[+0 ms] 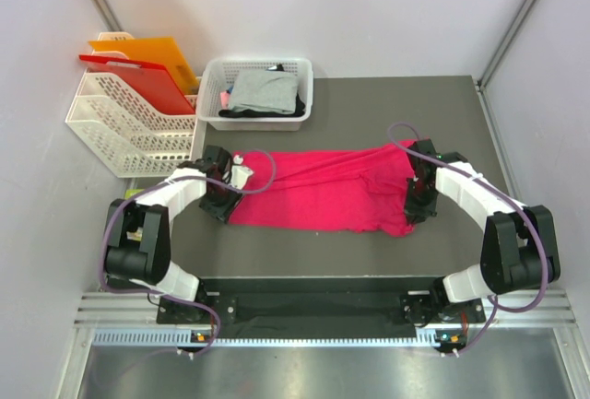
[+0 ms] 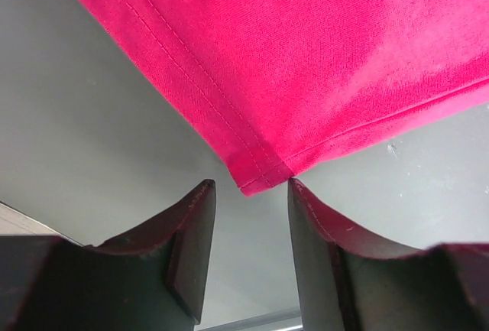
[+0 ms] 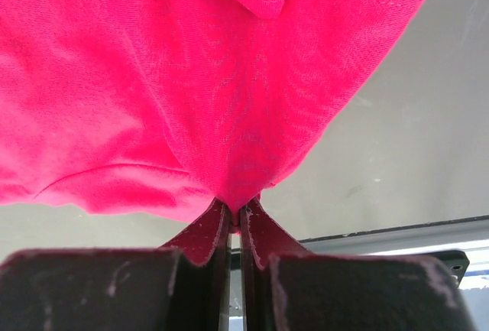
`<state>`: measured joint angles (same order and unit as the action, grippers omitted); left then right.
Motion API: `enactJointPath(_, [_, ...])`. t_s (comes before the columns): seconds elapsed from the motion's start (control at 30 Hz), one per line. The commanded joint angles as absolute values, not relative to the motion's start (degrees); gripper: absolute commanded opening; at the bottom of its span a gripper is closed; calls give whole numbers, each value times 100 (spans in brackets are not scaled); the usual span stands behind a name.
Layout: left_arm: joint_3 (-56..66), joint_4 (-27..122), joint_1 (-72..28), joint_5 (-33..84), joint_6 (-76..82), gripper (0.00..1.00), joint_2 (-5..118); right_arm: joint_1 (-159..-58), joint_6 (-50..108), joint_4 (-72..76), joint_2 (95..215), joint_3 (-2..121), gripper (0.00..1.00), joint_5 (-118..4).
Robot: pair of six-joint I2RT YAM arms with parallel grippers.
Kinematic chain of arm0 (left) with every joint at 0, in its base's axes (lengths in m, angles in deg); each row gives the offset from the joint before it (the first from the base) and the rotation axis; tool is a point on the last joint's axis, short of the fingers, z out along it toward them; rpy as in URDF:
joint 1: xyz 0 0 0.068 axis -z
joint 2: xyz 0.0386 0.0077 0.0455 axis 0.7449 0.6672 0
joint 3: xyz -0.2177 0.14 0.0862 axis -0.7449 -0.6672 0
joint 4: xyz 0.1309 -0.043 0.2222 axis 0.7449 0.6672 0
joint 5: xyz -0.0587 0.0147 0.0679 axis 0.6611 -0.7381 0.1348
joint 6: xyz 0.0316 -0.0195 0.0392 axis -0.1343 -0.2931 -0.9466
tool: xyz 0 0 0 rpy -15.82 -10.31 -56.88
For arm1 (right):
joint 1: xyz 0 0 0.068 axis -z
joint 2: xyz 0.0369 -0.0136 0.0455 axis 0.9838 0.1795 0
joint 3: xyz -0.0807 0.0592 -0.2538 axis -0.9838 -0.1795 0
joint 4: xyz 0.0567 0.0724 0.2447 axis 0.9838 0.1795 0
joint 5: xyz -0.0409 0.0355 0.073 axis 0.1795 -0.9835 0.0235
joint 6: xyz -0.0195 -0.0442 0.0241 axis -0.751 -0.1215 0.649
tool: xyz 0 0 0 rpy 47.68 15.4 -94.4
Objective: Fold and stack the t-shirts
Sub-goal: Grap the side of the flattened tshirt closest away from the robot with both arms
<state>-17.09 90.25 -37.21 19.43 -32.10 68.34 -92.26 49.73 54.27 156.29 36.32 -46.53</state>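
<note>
Grey table point(image 1: 369, 104), pink-red shirt point(image 1: 313, 192) partly folded: right gripper point(image 3: 235, 207) pinches it, left gripper point(image 2: 252, 193) open at its corner. Beyond it, a grey shirt point(image 1: 263, 90) waits in a basket point(image 1: 210, 95).

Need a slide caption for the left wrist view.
Open left gripper poised at the hemmed corner of the pink-red t-shirt lying on the grey table.

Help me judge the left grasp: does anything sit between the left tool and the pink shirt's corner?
Nothing visible does. The pink shirt has its corner right at the mouth of the open left tool, with only bare table around.
</note>
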Motion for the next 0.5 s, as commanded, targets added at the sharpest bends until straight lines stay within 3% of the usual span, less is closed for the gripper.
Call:
enactJointPath(0.0, [-1615, 8852, -3751, 1992, -3307, 42, 6900, -9284, 4945, 5471, 15654, 3826, 0, -4679])
enactJointPath(0.07, [-1624, 8843, -3751, 2061, -3299, 38, 6945, -9284, 4963, 5480, 15654, 3826, 0, -4688])
enactJointPath(0.33, [-1554, 8834, -3751, 2299, -3246, 5, 7050, -9319, 4963, 5603, 15593, 3852, 0, -4697])
enactJointPath(0.47, [-1493, 8905, -3769, 2369, -3263, 0, 6989, -9320, 4919, 5743, 15531, 3983, 0, -4697])
